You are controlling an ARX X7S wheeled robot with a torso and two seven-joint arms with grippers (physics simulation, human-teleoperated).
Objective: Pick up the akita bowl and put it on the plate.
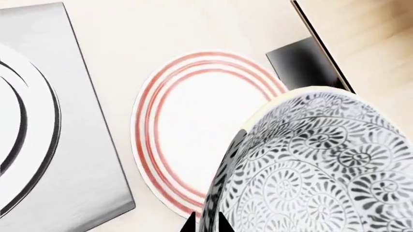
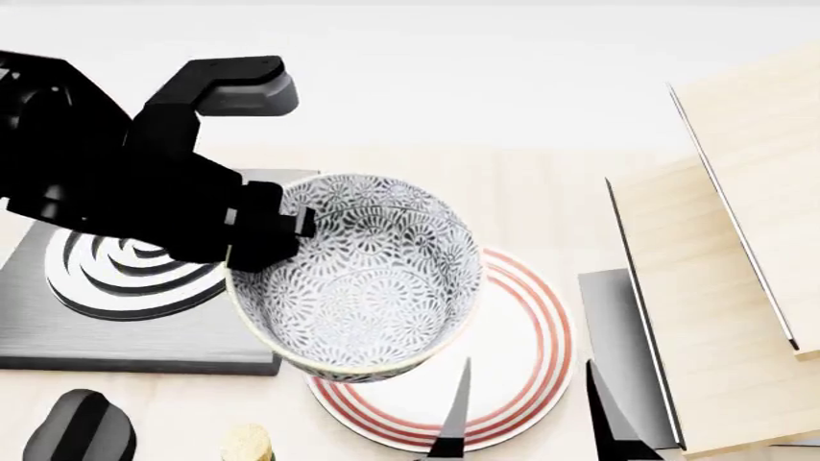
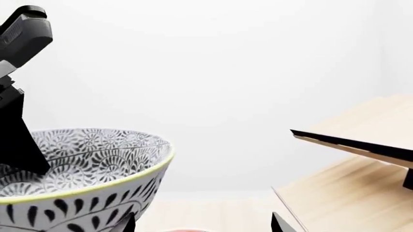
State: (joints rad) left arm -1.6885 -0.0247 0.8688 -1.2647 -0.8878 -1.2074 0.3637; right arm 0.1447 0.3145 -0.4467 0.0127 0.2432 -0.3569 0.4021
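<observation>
The akita bowl (image 2: 365,274), white with a dense grey-black floral pattern, hangs tilted in the air. It is partly over the plate (image 2: 519,355), a flat white plate with thin red rings. My left gripper (image 2: 276,230) is shut on the bowl's rim at its left side. In the left wrist view the bowl wall (image 1: 322,164) runs between the two fingertips of the left gripper (image 1: 206,224), with the plate (image 1: 200,121) below. My right gripper (image 2: 528,427) stands open over the plate's near edge, holding nothing. From the right wrist, the right gripper (image 3: 204,224) sits beside the bowl (image 3: 77,159).
A grey square burner (image 2: 129,317) with dark concentric rings lies left of the plate. Wooden boards (image 2: 731,288) with dark edges slope up at the right. A dark rounded object (image 2: 80,427) and a small yellowish thing (image 2: 248,444) sit at the near left.
</observation>
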